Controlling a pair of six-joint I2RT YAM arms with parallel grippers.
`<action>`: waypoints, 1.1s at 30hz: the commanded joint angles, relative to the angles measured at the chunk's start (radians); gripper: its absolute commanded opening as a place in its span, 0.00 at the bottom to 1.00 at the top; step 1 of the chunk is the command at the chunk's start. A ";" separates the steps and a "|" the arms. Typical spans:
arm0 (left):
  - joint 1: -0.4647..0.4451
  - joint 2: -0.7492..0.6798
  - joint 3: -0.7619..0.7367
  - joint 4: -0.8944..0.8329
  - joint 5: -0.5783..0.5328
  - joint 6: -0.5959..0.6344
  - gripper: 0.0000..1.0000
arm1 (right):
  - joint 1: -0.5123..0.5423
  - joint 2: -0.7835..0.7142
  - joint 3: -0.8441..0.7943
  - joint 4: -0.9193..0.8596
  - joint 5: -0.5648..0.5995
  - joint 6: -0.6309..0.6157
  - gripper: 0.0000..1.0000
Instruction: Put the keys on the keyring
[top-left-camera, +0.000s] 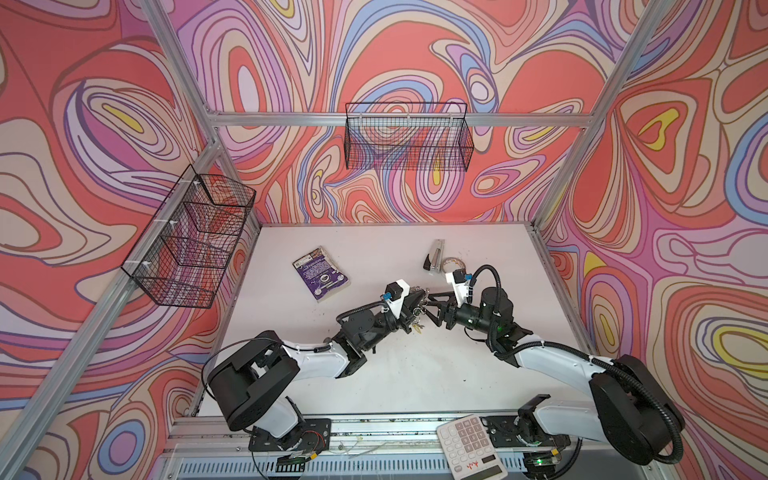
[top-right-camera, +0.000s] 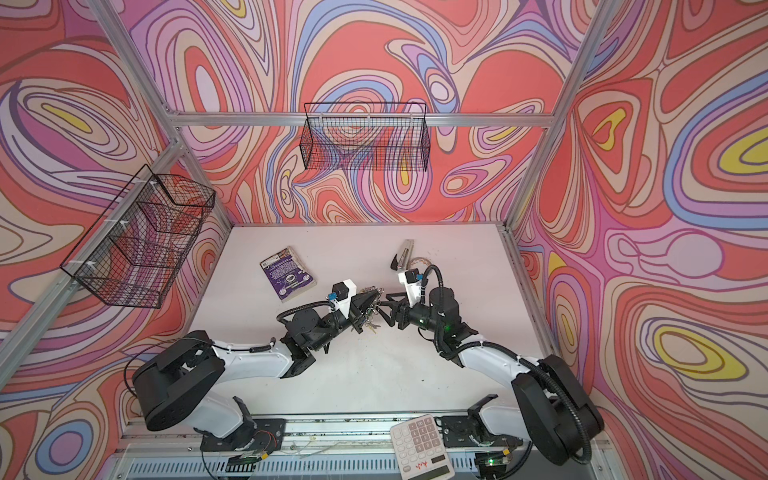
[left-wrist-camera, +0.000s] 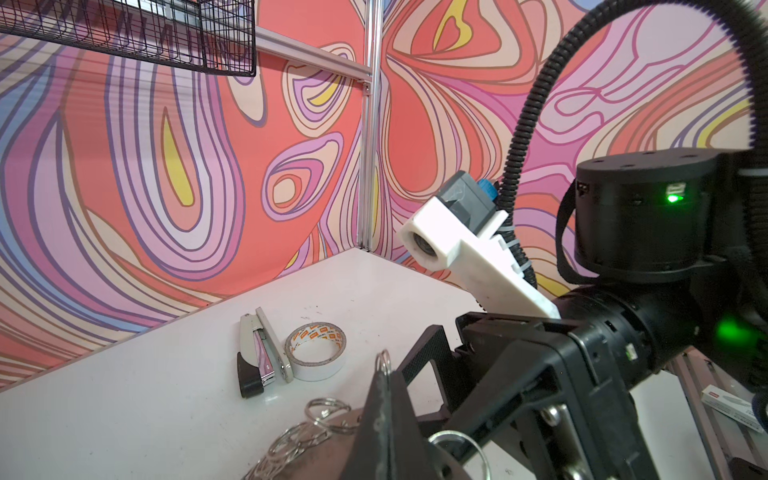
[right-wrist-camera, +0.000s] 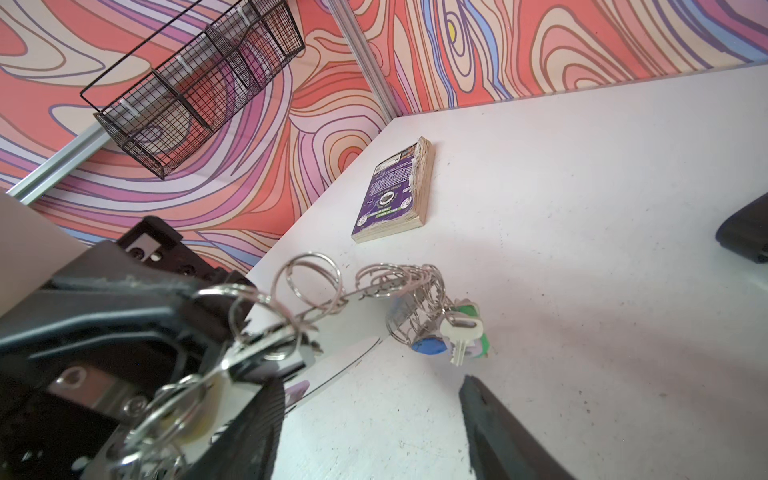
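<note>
Table (top-left-camera: 374, 374), mid, slightly right of centre: both arms meet here.

Left gripper (top-left-camera: 415, 309): clamped tight on the keyring (right-wrist-camera: 340, 349), holding it clear of the table. Rings line the plate's edge. Blue- and green-tagged keys (right-wrist-camera: 453, 332) dangle from its far end.

Right gripper (top-left-camera: 432, 309): jaws spread wide, nothing in them, tips just beside the keyring and facing the left gripper. Contact with the plate: cannot tell.

Black-tagged key: cannot make it out in any view.

Book (top-left-camera: 321, 272) far left. Stapler (left-wrist-camera: 262, 353) touching tape (left-wrist-camera: 316, 351), at the back, just right of centre. Calculator (top-left-camera: 471, 446) on the near rail.
</note>
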 joint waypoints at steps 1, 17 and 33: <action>-0.015 0.015 0.019 0.076 0.043 -0.013 0.00 | 0.026 -0.023 0.006 0.046 -0.038 -0.018 0.72; 0.014 -0.011 -0.045 0.075 0.015 -0.040 0.00 | 0.027 -0.040 0.020 -0.022 0.027 -0.040 0.69; 0.041 0.014 -0.048 0.075 0.057 -0.061 0.00 | 0.068 0.012 0.048 -0.037 -0.015 -0.066 0.70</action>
